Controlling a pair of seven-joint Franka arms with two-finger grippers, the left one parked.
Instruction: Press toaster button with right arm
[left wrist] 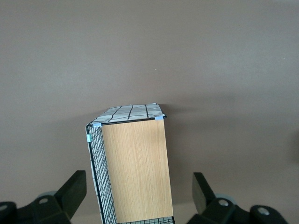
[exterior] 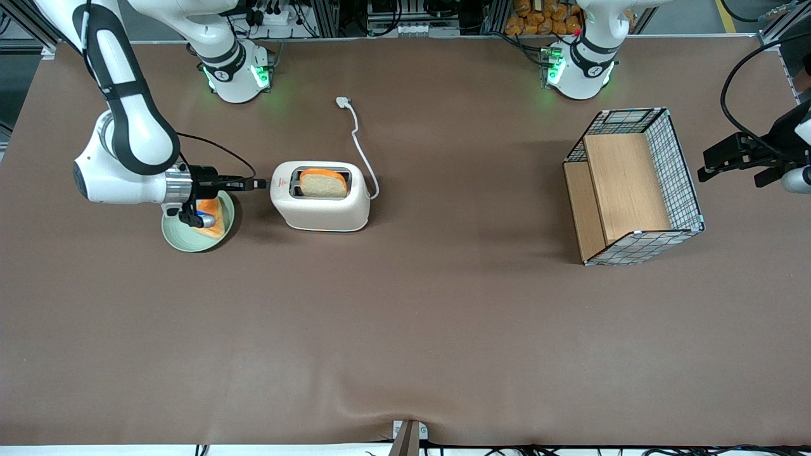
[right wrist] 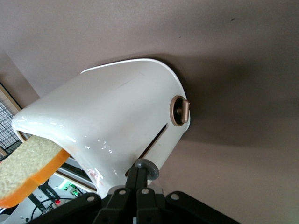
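The cream-white toaster (exterior: pixel 320 206) stands near the table's middle with a slice of bread (exterior: pixel 323 182) upright in one slot. My right arm (exterior: pixel 130 136) slants down over the table, and its black gripper (exterior: pixel 256 184) is shut at the toaster's short end. In the right wrist view the two fingers (right wrist: pixel 133 179) lie pressed together with nothing between them. Their tips (right wrist: pixel 138 171) rest against the grey toaster button (right wrist: pixel 150 168), at the end of the lever slot in the toaster (right wrist: pixel 117 116). A round brown knob (right wrist: pixel 180 111) sits farther along the same end.
A green plate (exterior: pixel 174 237) holding a toast slice (exterior: pixel 212 218) lies under my wrist. The toaster's white cord (exterior: pixel 362 149) runs to a plug (exterior: pixel 343 101) near the arm bases. A wire-and-wood basket (exterior: pixel 633 183) (left wrist: pixel 133 168) lies toward the parked arm's end of the table.
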